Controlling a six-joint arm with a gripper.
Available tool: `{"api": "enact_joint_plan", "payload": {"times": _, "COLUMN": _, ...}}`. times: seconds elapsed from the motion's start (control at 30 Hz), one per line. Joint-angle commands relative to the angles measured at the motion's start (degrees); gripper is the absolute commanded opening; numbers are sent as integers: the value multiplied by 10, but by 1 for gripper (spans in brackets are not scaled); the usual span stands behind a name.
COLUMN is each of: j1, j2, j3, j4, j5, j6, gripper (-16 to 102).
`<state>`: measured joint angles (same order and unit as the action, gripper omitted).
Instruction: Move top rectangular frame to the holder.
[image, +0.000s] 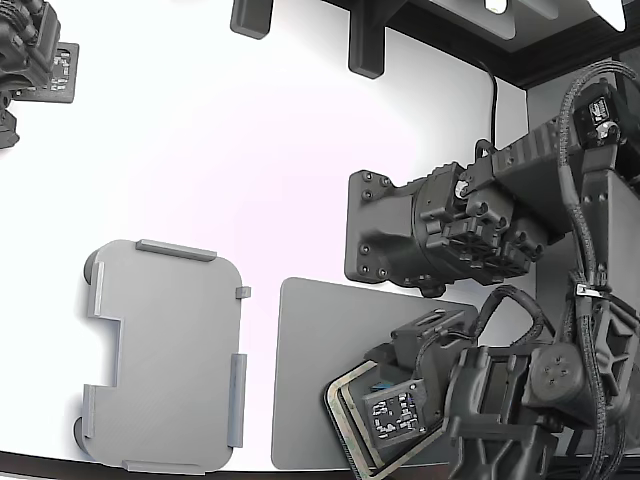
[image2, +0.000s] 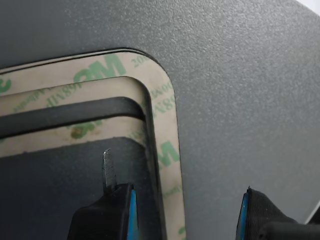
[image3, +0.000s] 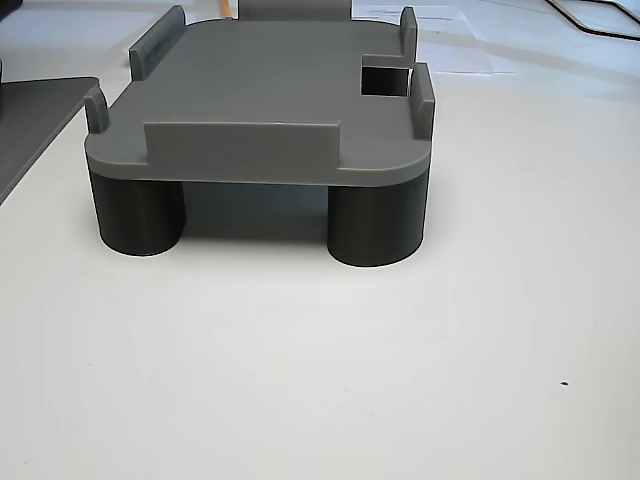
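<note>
The top rectangular frame (image2: 169, 150) is tan with green print and lies on a stack of alike frames on the dark grey mat (image2: 240, 75). In the wrist view my gripper (image2: 185, 212) is open, its two fingers straddling one side of the frame near a rounded corner, close above it. In the exterior view the stack (image: 348, 428) shows as a light rim under my wrist (image: 410, 405), at the mat's near right corner. The holder (image: 165, 350), a light grey tray with raised tabs and a stepped notch, stands empty at the exterior view's left. It also shows on dark round legs in the other view (image3: 260, 90).
A second arm's black head (image: 440, 230) hangs just behind my wrist at the exterior view's right. Another black device (image: 30, 60) sits at the top left. Cables (image: 590, 300) run down the right side. The dark mat (image: 305, 340) lies between holder and stack.
</note>
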<state>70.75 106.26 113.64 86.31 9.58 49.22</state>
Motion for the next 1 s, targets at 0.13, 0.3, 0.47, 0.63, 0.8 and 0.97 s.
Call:
{"api": "enact_joint_plan", "payload": {"times": 0.13, "j1": -5, "j2": -15, "j3": -12, "j4": -3, "j5": 3, "j6": -13, "gripper": 75}}
{"api": "enact_joint_plan", "payload": {"times": 0.3, "j1": -4, "j2": -13, "j3": 4, "j4": -12, "j5": 6, "j6": -21, "gripper": 66}}
{"api": "enact_joint_plan", "payload": {"times": 0.47, "j1": -5, "j2": -9, "j3": 10, "j4": -22, "j5": 11, "j6": -26, "gripper": 58}}
{"api": "enact_joint_plan", "payload": {"times": 0.63, "j1": -6, "j2": -10, "j3": 6, "j4": -27, "j5": 10, "j6": -25, "gripper": 54}}
{"api": "enact_joint_plan", "payload": {"times": 0.8, "j1": -6, "j2": -11, "j3": 12, "j4": -40, "j5": 5, "j6": -25, "gripper": 51}}
{"api": "enact_joint_plan", "payload": {"times": 0.97, "j1": -7, "j2": -8, "j3": 19, "j4": -46, "j5": 4, "j6": -26, "gripper": 50}}
